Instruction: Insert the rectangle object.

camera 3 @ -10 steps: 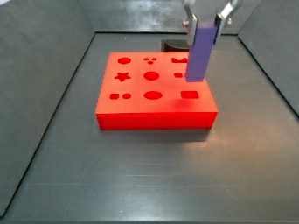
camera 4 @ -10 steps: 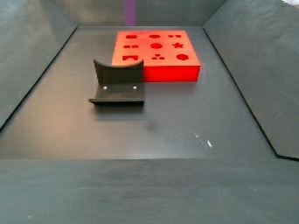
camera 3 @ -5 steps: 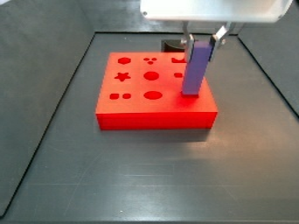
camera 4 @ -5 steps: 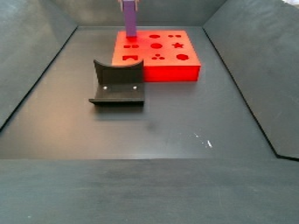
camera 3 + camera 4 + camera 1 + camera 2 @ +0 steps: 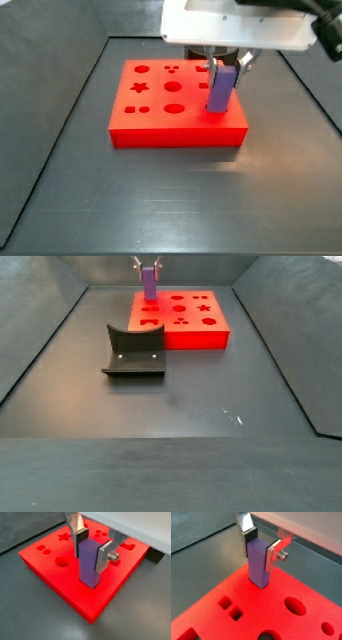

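Observation:
My gripper [image 5: 93,546] is shut on the upper end of the purple rectangle object [image 5: 89,564], which stands upright. Its lower end meets the top of the red block [image 5: 63,582] near a corner; both wrist views show this, and the bar [image 5: 259,563] seems partly sunk into a hole there. In a side view the bar [image 5: 222,86] stands over the block's [image 5: 160,125] right side under my gripper [image 5: 225,62]. In a side view the bar [image 5: 148,284] rises from the block's [image 5: 201,339] far left corner below the gripper [image 5: 147,266].
The red block carries several shaped holes: circles [image 5: 62,562], a star [image 5: 64,536] and squares [image 5: 230,609]. A dark L-shaped fixture [image 5: 134,352] stands on the grey floor left of the block. In one side view this fixture [image 5: 199,51] sits behind the block. Grey walls ring the floor.
My gripper has come down with the purple bar. The bar's lower end has dropped from above the block onto its top surface at the rectangular hole.

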{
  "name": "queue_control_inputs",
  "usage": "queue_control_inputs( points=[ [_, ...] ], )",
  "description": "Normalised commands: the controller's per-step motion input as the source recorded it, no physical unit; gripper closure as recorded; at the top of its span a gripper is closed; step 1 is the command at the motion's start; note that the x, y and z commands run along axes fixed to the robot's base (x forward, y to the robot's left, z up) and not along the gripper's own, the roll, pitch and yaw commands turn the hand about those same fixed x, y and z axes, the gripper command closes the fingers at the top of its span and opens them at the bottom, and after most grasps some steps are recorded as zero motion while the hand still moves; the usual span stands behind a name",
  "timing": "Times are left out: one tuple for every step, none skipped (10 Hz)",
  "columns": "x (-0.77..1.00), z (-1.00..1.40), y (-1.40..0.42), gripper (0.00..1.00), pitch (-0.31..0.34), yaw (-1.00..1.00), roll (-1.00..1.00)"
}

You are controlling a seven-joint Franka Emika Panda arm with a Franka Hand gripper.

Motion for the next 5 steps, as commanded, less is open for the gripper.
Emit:
queue_control_inputs(
  points=[
    [0.15,-0.54,-0.14,1.00,0.000,-0.14,0.15],
    [0.17,-0.47,-0.24,1.00,0.014,-0.12,0.23],
    [0.03,-0.34,-0.19,1.00,0.027,-0.12,0.21],
    [0.00,0.00,0.00,1.00,-0.006,0.00,-0.03],
    [0.00,0.00,0.00,1.00,0.000,0.00,0.00]
  ],
)
